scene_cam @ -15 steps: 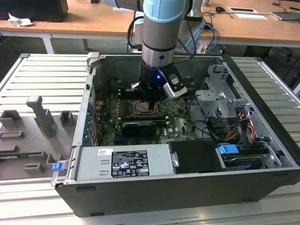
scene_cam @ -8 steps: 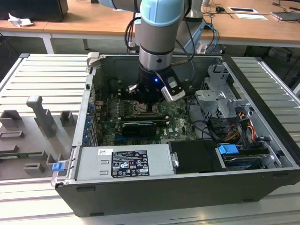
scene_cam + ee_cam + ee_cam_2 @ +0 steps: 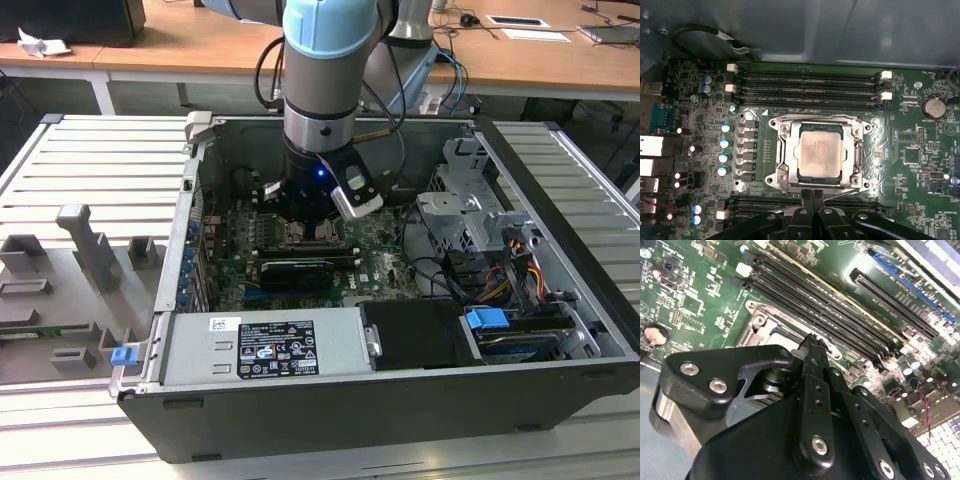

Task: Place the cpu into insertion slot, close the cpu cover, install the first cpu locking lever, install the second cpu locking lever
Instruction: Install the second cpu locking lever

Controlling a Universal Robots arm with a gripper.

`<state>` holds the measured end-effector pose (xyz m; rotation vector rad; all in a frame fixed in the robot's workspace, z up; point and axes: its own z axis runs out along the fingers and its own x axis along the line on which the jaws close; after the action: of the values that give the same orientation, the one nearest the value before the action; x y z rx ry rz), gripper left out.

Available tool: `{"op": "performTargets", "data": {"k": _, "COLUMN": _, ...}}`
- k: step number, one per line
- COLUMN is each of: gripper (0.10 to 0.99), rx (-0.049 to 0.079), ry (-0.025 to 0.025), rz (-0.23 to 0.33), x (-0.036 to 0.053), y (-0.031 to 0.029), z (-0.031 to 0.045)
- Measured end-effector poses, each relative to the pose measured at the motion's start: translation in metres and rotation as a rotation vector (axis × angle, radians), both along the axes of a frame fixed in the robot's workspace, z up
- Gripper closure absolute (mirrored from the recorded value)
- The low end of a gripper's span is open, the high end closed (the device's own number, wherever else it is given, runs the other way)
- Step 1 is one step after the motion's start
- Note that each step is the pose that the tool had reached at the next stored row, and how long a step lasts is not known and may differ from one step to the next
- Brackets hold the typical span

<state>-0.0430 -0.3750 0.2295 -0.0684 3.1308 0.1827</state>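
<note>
The end effector, fingers together and empty, sat low at the bottom centre of the first wrist view, by the slot. The cpu lay seated mid-frame, cover apparently down; levers looked unfinished.

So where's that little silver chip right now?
In the first wrist view the cpu lies flat in the insertion slot on the green board, between two banks of long black slots, just beyond the pincer.
</note>
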Motion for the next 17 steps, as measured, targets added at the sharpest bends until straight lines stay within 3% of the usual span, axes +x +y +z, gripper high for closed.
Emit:
{"op": "performTargets", "data": {"k": 5, "gripper": 0.980, "rx": 0.011, "ry": -0.0001, "rz": 0.000, "x": -0.0035, "y": -0.0055, "z": -0.0005}}
{"op": "performTargets", "data": {"k": 8, "gripper": 0.980, "rx": 0.024, "ry": -0.0013, "rz": 0.000, "x": -0.0131, "y": -0.0080, "z": -0.0015}}
{"op": "performTargets", "data": {"k": 15, "gripper": 0.980, "rx": 0.038, "ry": -0.0014, "rz": 0.007, "x": -0.0173, "y": -0.0081, "z": -0.0107}}
{"op": "performTargets", "data": {"k": 17, "gripper": 0.980, "rx": 0.047, "ry": -0.0013, "rz": 0.012, "x": -0.0235, "y": -0.0092, "z": -0.0148}}
